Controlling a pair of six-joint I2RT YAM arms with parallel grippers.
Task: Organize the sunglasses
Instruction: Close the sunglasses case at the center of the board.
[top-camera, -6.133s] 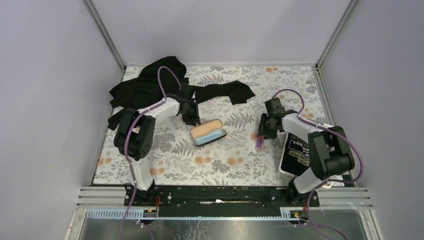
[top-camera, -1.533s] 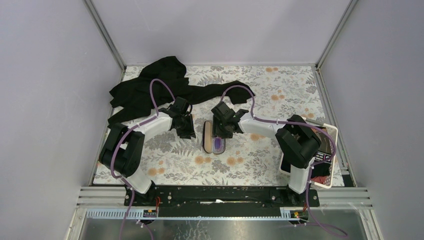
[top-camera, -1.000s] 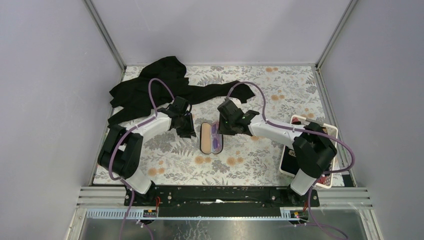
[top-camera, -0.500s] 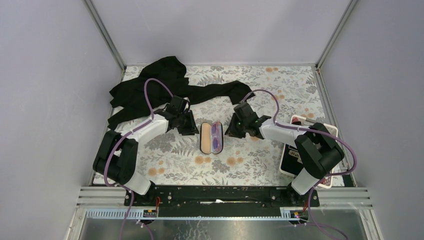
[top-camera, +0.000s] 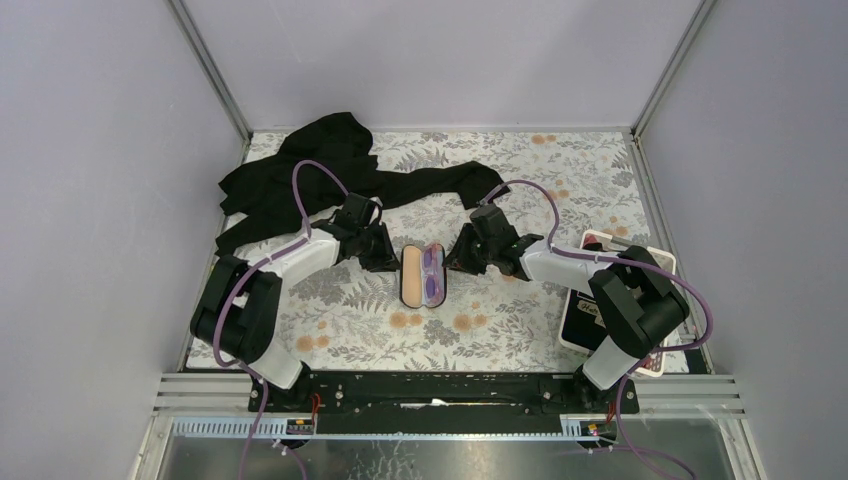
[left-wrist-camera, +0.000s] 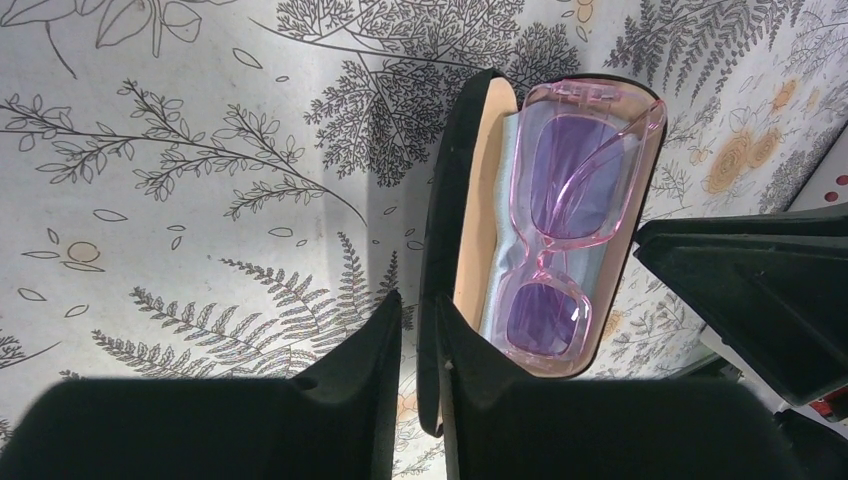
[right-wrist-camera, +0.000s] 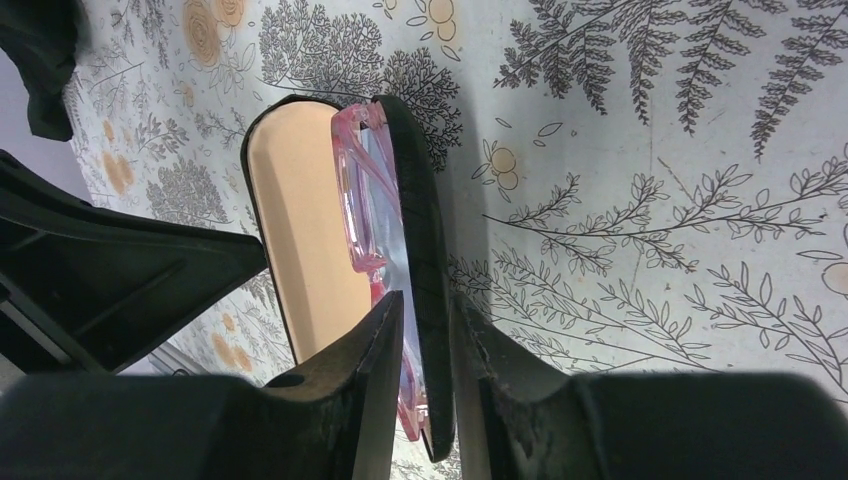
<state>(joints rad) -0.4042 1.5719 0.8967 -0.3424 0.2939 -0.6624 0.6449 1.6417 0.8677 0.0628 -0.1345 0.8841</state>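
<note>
— Pink sunglasses (left-wrist-camera: 560, 225) lie in the open black case (top-camera: 422, 277) mid-bench, over a blue cloth (left-wrist-camera: 505, 262). Which step?

— Closing, I'd judge. The left hand (left-wrist-camera: 418, 372) straddles the lid's rim, narrow; the right hand (right-wrist-camera: 425, 372) straddles the tray's wall, narrow.

— Next?

— Fold the lid over.

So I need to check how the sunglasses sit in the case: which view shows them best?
Left wrist: the sunglasses lie face-up in the open case, both lenses and frame plain. The right wrist shows them edge-on; the top external shows only a small purple patch.
</note>
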